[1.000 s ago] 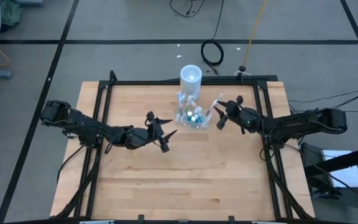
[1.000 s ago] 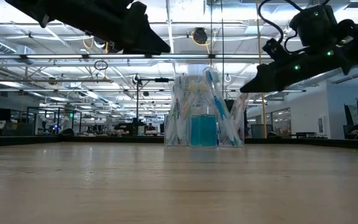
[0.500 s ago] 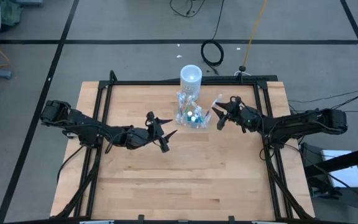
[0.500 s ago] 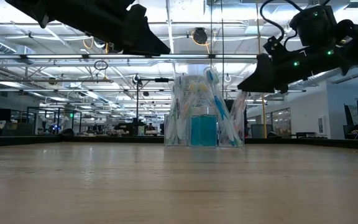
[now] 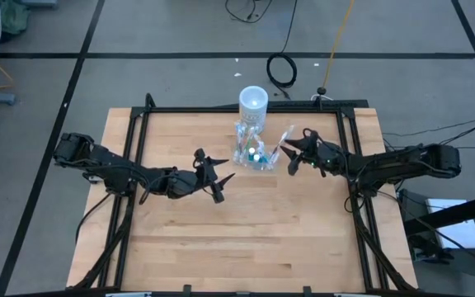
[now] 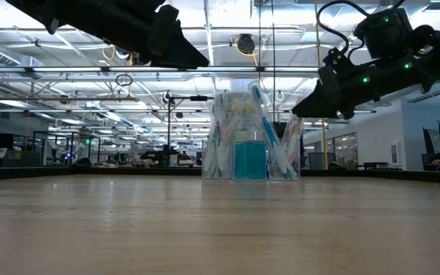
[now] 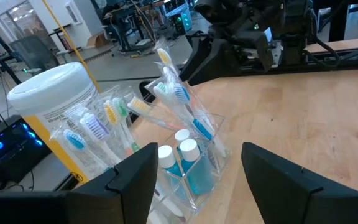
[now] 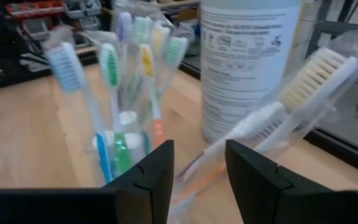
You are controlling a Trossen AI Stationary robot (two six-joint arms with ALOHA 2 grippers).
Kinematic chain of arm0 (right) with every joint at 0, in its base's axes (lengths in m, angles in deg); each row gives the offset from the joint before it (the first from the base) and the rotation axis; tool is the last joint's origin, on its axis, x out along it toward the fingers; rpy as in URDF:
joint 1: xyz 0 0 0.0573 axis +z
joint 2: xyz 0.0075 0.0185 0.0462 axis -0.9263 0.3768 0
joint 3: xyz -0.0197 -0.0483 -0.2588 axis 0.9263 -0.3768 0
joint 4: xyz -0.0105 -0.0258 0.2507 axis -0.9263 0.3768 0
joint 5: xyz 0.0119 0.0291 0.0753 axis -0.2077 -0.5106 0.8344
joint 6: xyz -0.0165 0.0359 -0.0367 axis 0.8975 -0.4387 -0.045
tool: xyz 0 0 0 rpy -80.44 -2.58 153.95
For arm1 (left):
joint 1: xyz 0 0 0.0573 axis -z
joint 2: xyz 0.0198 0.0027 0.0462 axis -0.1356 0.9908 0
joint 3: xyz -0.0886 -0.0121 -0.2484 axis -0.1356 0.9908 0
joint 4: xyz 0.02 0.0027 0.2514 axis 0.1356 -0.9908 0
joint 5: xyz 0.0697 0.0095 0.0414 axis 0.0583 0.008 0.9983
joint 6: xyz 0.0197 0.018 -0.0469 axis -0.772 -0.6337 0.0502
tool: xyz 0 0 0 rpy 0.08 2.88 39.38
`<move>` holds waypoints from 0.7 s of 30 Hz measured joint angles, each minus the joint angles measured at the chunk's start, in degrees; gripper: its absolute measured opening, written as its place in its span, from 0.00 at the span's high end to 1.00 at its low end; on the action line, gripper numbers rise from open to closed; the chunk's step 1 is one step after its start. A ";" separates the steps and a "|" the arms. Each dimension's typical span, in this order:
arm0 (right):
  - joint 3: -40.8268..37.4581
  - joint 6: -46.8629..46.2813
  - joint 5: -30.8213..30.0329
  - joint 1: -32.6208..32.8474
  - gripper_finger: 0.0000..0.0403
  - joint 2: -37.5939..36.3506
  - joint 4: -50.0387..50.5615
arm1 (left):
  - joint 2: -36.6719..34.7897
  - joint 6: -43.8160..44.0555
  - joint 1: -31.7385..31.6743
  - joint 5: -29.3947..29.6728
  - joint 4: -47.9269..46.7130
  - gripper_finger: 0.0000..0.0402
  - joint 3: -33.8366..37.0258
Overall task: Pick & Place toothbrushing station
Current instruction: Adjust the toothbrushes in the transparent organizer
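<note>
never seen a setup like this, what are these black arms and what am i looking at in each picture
These are two robot arms at a wooden table, each ending in a two-fingered pincer. One picture looks straight down from above, one looks level across the tabletop, and two come from small cameras on the arms' wrists.

On the table stands a clear plastic container full of toothbrushes and small blue tubes with white caps. Behind it is a taller white cylinder.

The left pincer hangs open over the table, a little short of the container, holding nothing. The right pincer is at the container's other side, its fingers around a wrapped toothbrush that leans out over the edge. Whether it is actually gripping that brush is not clear.
</note>
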 joint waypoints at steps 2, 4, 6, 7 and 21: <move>0.00 0.03 0.60 0.02 0.67 0.00 -0.68 | 0.00 0.00 -0.01 -0.36 0.00 0.40 0.00; 0.00 0.11 0.63 0.02 0.67 0.00 -0.90 | 0.00 0.02 -0.04 -0.93 0.24 0.40 0.00; 0.00 0.16 0.64 -0.03 0.67 0.00 -0.88 | 0.00 0.05 -0.04 -0.97 0.75 0.40 0.00; 0.00 0.20 0.69 -0.04 0.67 0.00 -0.88 | 0.00 0.07 -0.04 -0.99 0.92 0.40 0.00; 0.04 11.46 -10.44 1.92 0.67 -8.51 -5.13 | 0.00 0.02 -0.04 -1.10 -0.16 0.40 0.00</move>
